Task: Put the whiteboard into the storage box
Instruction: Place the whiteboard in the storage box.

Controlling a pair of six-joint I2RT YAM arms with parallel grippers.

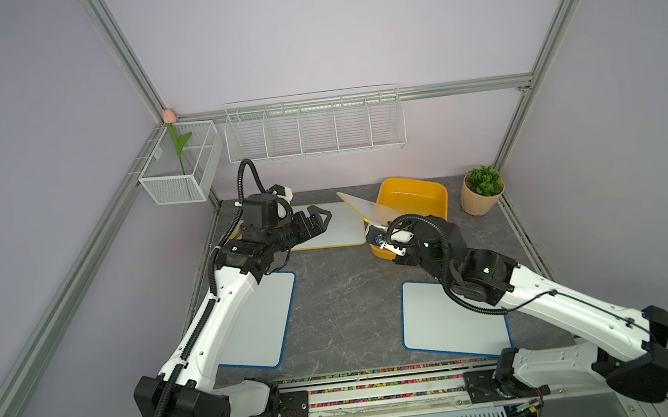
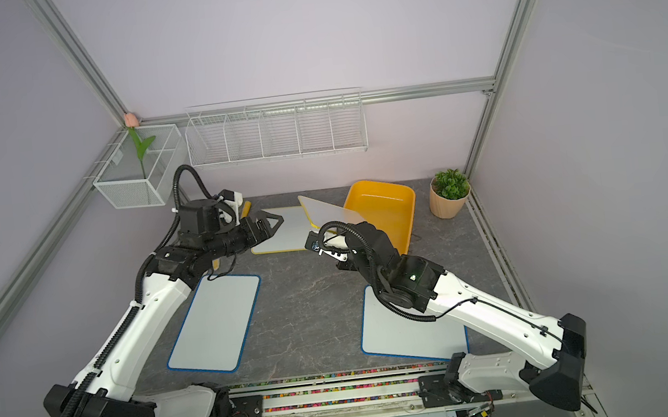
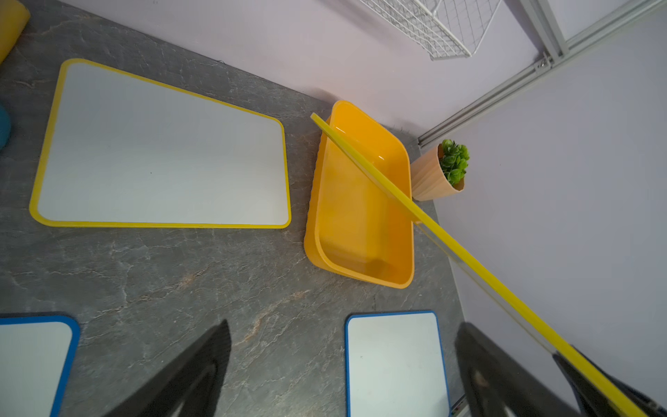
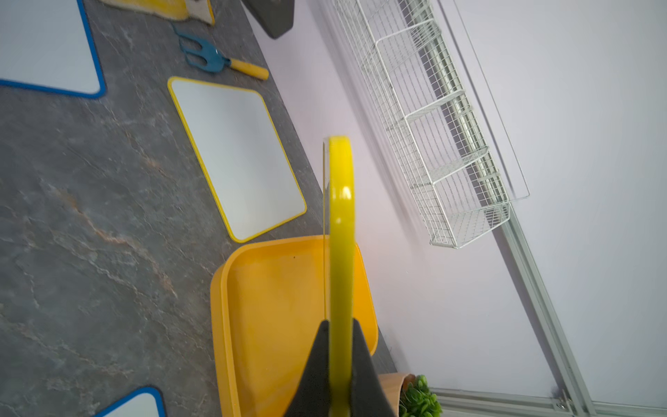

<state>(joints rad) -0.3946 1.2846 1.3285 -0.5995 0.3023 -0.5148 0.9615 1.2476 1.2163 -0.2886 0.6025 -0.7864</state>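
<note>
One yellow-edged whiteboard is pinched by its edge in the right gripper, tilted over the storage box just ahead of it; the left gripper gapes empty. Carrying step, likely: next, lower it flat inside, then let go

potted plant: far right corner | wire rack: wall | mesh basket: tulip inside

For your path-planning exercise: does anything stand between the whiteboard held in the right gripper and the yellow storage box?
Nothing visible does. The whiteboard, pinched by the right gripper, hangs tilted over the storage box, whose inside is bare.
</note>
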